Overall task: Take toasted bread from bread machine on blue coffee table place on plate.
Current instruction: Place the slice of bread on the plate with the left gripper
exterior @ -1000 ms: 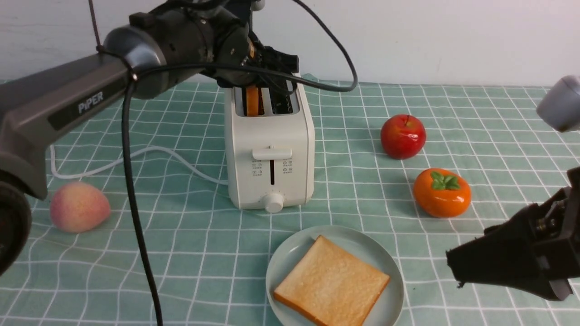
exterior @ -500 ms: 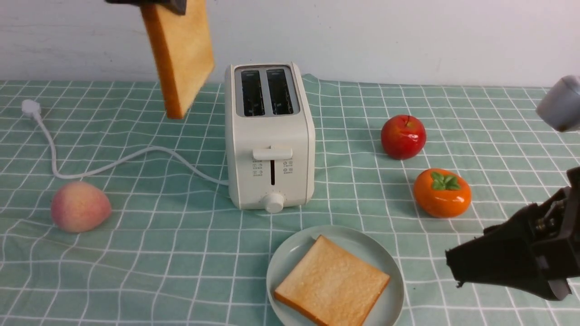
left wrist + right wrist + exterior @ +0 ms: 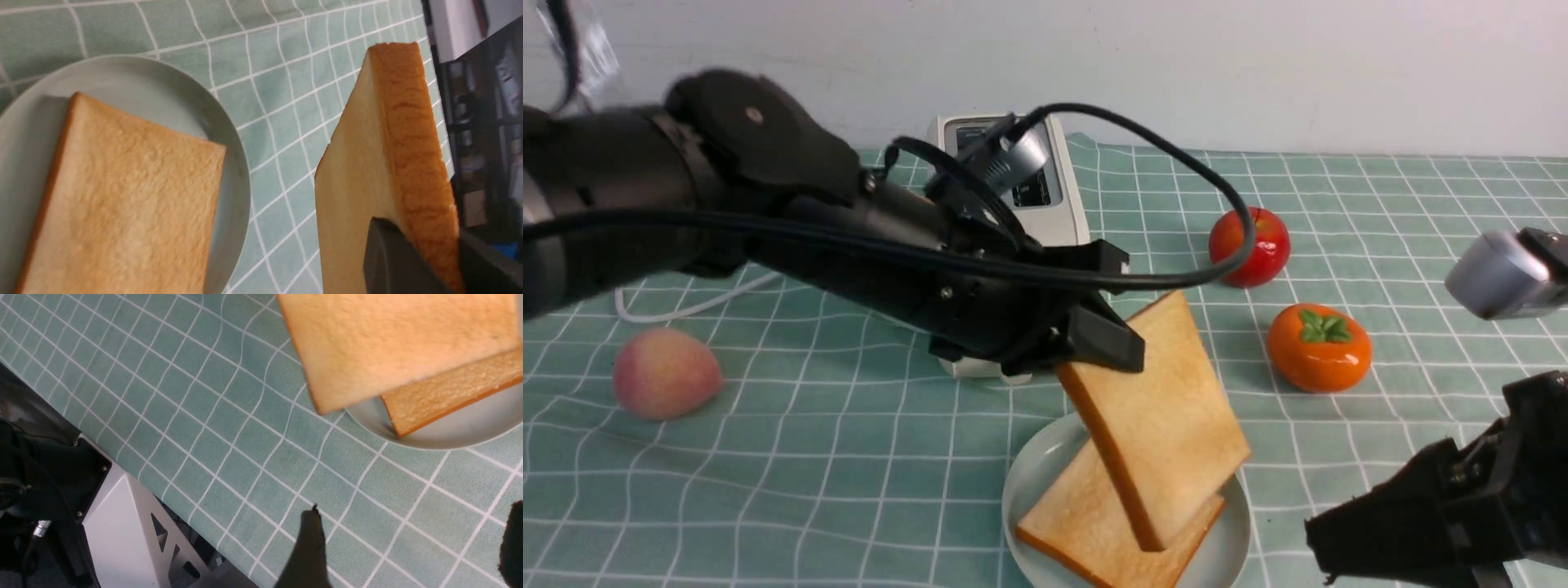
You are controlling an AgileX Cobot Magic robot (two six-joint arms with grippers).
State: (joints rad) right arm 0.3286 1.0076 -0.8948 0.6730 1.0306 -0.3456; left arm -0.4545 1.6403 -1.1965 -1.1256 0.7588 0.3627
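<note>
My left gripper (image 3: pixel 1094 347) is shut on one slice of toasted bread (image 3: pixel 1168 408) and holds it tilted on edge over the plate (image 3: pixel 1029 465). The slice's lower corner is over the second slice (image 3: pixel 1070 510), which lies flat on the plate; I cannot tell if they touch. In the left wrist view the gripper (image 3: pixel 429 261) clamps the held slice (image 3: pixel 359 171) beside the flat slice (image 3: pixel 122 196). The bread machine (image 3: pixel 1068 212) stands behind my left arm, mostly hidden. My right gripper (image 3: pixel 1331 543) is open and empty at the front right, over the blue coffee table (image 3: pixel 229 428).
A red apple (image 3: pixel 1258 245) and an orange persimmon (image 3: pixel 1319 347) lie right of the toaster. A peach (image 3: pixel 666 373) and the white cord (image 3: pixel 686 306) are on the left. The right wrist view shows the table's edge and the robot's base (image 3: pixel 114 522).
My left gripper pulled the slice out of the toaster, lifted it high to the left, then swung it down over the plate. My right gripper shifted slightly lower.
</note>
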